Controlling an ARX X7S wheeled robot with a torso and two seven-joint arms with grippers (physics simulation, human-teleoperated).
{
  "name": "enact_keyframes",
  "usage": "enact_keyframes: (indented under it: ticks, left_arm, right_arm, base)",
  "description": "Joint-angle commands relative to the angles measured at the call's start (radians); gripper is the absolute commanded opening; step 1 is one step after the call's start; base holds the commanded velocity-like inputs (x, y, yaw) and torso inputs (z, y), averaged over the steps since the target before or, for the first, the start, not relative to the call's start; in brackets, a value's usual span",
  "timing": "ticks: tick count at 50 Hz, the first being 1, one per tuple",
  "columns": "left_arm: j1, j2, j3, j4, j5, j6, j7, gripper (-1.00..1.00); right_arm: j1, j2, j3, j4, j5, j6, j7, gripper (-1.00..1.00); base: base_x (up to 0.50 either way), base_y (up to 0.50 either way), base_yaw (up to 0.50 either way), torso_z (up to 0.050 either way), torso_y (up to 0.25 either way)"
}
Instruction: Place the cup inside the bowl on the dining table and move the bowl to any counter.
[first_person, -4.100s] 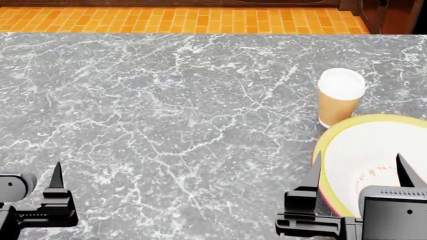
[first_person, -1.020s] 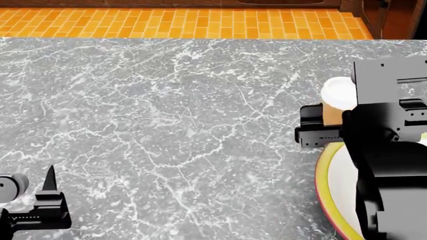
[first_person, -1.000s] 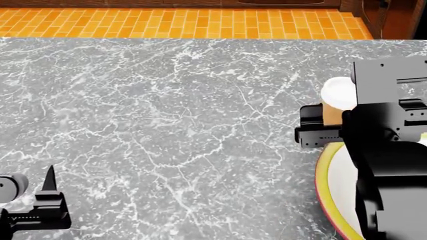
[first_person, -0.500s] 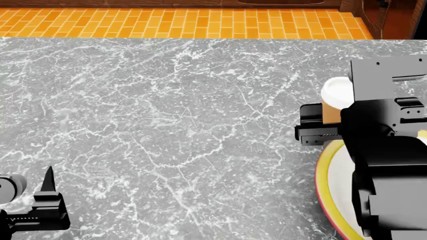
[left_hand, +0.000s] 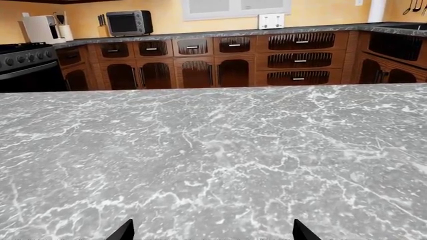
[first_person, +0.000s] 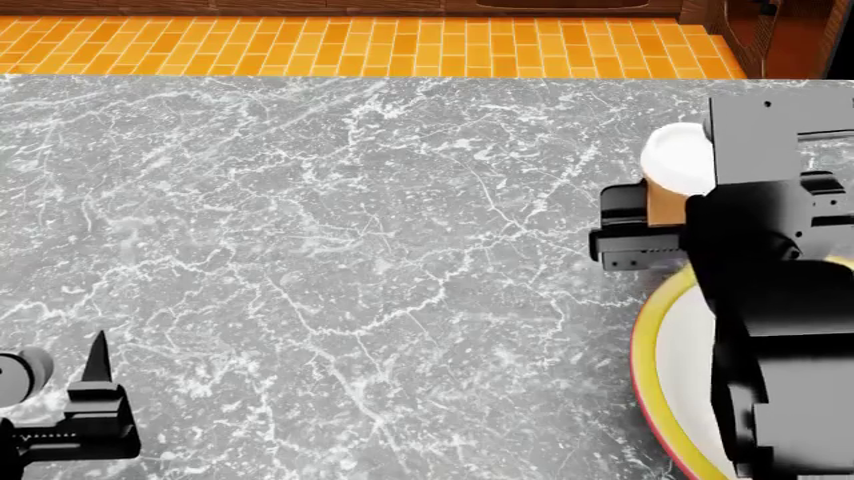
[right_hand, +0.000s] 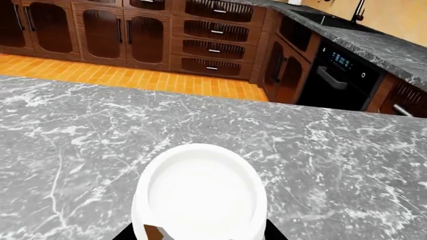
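"Grey marble everywhere on that counter (first_person: 334, 250). Where is the cup (first_person: 678, 160)?"

"At two o'clock in the head view, upright, lid on. The right hand (first_person: 667, 225) has it: one finger presses on the tan wall, and the wrist view shows a dark finger tip on each side of the cup (right_hand: 200, 192). It looks like a firm grasp."

"And the bowl (first_person: 646, 345)?"

"At four o'clock, on the counter, just at six o'clock of the cup. The arm hides most of it."

"So the carry is short. How should the robot do it?"

"It should raise the cup enough for the base to clear the yellow rim, then draw it toward six o'clock and keep it vertical. It should lower the cup onto the white middle, not the sloping side, and let go only once the cup rests flat."

"The left hand (left_hand: 212, 234)?"

"Released, fingers spread, nothing between them, down at eight o'clock."
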Motion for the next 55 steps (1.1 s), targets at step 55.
enact_keyframes:
  ticks: [55]
  left_arm:
    - [0.018, 0.0, -0.008, -0.001, -0.042, 0.033, -0.015, 1.0]
  right_arm:
    - [-0.563, 0.349, 0.473, -0.852, 0.97, 0.486, 0.712, -1.0]
  base:
    - [0.0, 0.0, 0.0, 0.0, 0.0]
